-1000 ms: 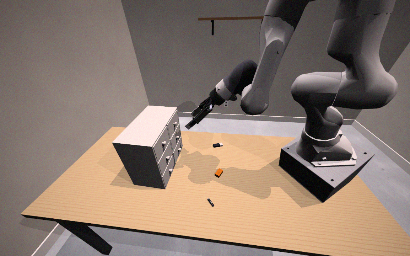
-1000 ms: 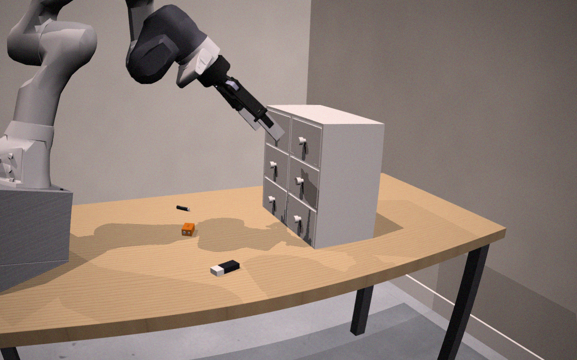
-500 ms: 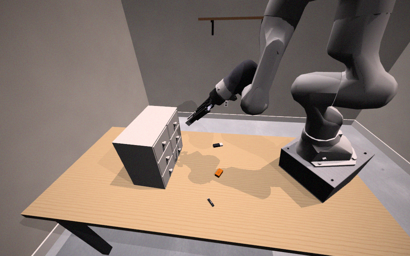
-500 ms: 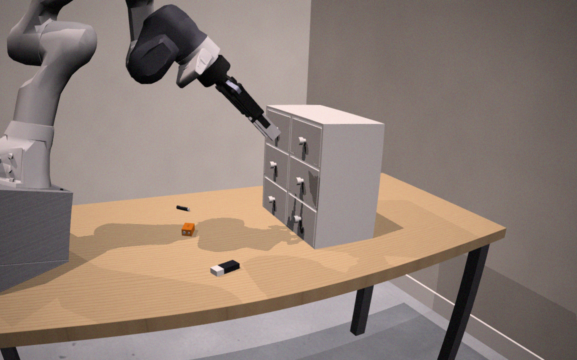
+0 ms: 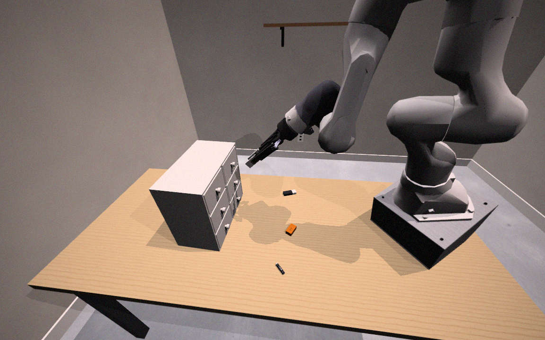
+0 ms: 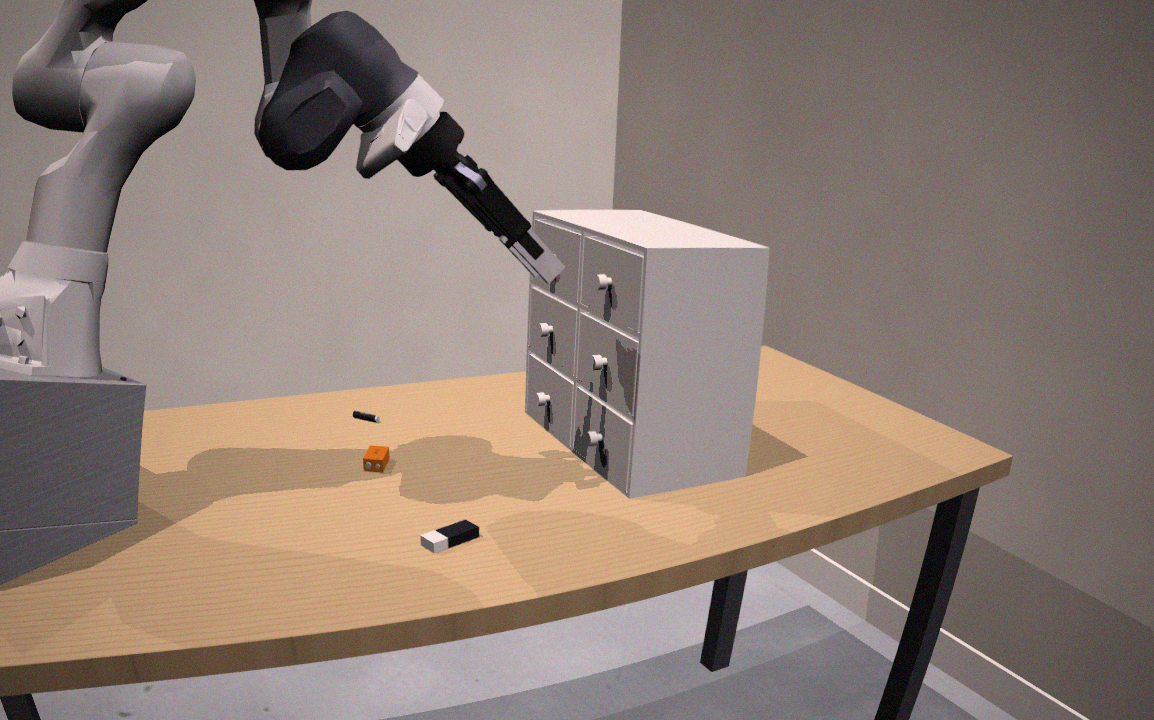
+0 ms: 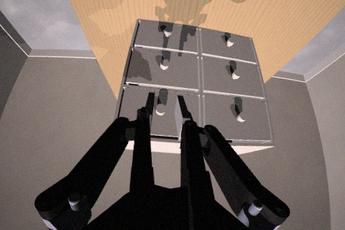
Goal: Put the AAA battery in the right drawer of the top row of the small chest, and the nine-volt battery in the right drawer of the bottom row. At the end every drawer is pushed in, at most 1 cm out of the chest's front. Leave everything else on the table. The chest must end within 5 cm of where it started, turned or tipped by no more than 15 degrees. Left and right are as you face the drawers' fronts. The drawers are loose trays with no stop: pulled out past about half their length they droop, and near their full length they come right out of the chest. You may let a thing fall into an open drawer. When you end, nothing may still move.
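Note:
The white chest [image 5: 194,165] [image 6: 697,358] [image 7: 154,146] stands upright with its drawers in. My gripper [image 5: 249,163] [image 6: 549,266] [image 7: 164,103] points slantwise down at the chest's front. It is partly open, a narrow gap between its fingers. In the wrist view, which shows the chest upside down, the knob of the top row's right drawer [image 5: 233,164] [image 6: 603,281] [image 7: 160,110] appears between the fingers. Nothing is held, and the fingers look short of that knob. The black AAA battery [image 5: 280,268] [image 6: 365,416] and the orange nine-volt battery [image 5: 291,229] [image 6: 375,459] lie on the table.
A black and white block [image 5: 289,192] [image 6: 450,535] lies on the table [image 5: 160,283] [image 6: 295,591] out in front of the chest. The robot's base stands across from the drawer fronts. The other drawers' knobs stick out below and beside the top right one.

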`<state>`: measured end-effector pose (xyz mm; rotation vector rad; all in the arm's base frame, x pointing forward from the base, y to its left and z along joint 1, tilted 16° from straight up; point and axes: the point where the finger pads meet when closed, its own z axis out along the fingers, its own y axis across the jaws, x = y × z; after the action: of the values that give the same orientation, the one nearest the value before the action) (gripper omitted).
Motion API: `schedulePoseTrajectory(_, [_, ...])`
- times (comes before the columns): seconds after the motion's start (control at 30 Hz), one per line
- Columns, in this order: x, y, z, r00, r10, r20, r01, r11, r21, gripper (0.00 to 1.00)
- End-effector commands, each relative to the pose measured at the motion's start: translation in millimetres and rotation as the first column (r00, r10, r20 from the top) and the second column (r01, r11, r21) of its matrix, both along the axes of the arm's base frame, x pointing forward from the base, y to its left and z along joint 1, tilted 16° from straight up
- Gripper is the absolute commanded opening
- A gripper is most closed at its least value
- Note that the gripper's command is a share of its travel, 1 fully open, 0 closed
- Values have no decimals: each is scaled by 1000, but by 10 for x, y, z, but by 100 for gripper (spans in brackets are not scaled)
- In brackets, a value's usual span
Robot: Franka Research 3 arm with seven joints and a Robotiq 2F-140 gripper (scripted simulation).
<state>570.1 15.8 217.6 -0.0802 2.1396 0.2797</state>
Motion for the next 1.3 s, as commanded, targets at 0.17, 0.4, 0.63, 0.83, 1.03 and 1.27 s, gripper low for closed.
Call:
schedulePoseTrajectory(0.17, [135,7,-28,1000,-3,4,3,1000,-5,20])
schedulePoseTrajectory(0.4, [231,28,-57,1000,-3,4,3,1000,-5,20])
schedulePoseTrajectory(0.63, [325,49,-86,1000,-3,4,3,1000,-5,20])
schedulePoseTrajectory(0.83, [341,52,-91,1000,-3,4,3,1000,-5,20])
schedulePoseTrajectory(1.03, [341,52,-91,1000,-3,4,3,1000,-5,20])
schedulePoseTrajectory(1.27, [341,52,-91,1000,-3,4,3,1000,-5,20])
